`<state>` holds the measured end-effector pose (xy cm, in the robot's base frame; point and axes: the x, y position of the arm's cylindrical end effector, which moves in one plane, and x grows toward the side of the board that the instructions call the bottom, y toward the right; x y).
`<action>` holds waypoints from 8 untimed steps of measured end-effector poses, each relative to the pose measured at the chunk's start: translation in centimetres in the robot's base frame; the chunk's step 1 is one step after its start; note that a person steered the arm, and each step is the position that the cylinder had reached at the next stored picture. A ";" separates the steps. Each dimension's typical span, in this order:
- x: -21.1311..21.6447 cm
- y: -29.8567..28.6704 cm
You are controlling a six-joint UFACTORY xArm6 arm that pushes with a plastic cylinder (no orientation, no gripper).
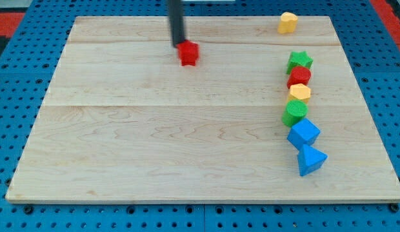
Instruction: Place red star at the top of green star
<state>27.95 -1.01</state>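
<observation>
The red star lies near the view's top, left of centre, on the wooden board. My tip touches its upper left edge. The green star lies far to the view's right, at the top of a column of blocks. The rod comes down from the view's top edge.
Below the green star runs a column: a red cylinder, a yellow hexagon, a green cylinder, a blue cube and a blue triangle. A yellow block lies at the top right. The board's right edge is close to the column.
</observation>
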 end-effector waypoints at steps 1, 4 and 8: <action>1.4 -5.6; 3.9 3.1; 2.0 12.2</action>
<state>29.96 11.17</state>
